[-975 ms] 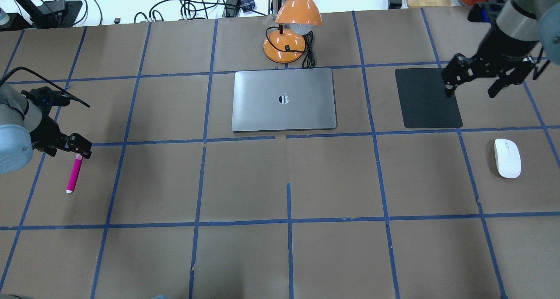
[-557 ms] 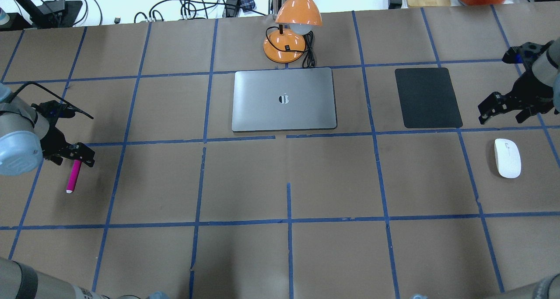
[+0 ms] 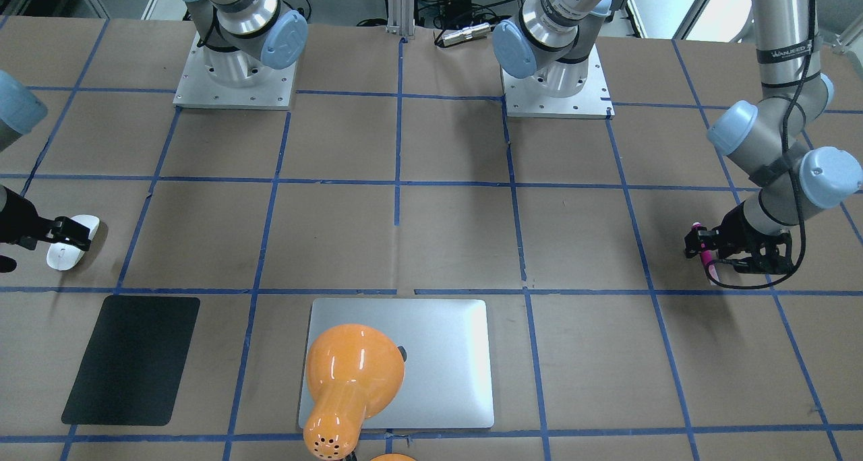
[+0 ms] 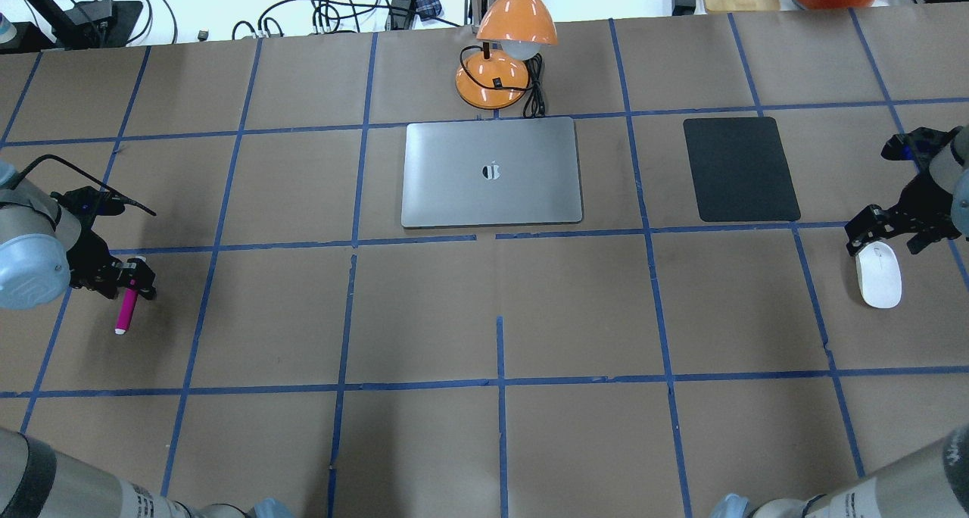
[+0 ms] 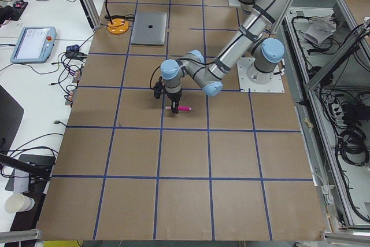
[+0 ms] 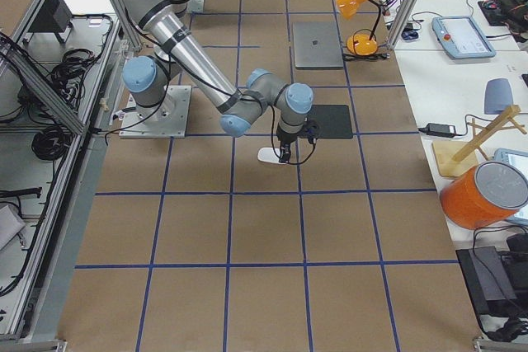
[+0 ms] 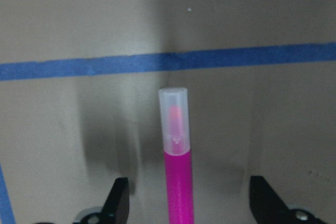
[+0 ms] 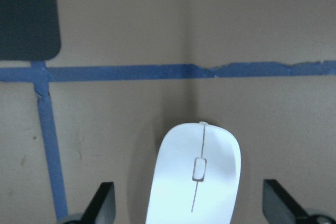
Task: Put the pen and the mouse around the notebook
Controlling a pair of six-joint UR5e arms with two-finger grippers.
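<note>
The magenta pen (image 4: 123, 308) lies on the brown table at the far left, and its pale capped end (image 7: 174, 120) points away from the wrist camera. My left gripper (image 4: 126, 279) is open and low over it, one finger (image 7: 118, 204) on each side with gaps to the pen. At the far right lies the white mouse (image 4: 878, 276). My right gripper (image 4: 887, 234) is open over its far end, and the mouse (image 8: 195, 179) sits between the spread fingers (image 8: 103, 203) untouched. The closed silver notebook (image 4: 492, 173) rests at the table's centre back.
An orange desk lamp (image 4: 503, 48) stands just behind the notebook, its cord beside it. A thin black mat (image 4: 740, 170) lies between the notebook and the mouse. Blue tape lines grid the table. Both arm bases (image 3: 234, 77) are at the near edge.
My right gripper has swung from above the black mat toward the robot and down to the mouse. My left gripper has dropped and shifted along the pen so that its fingers straddle it.
</note>
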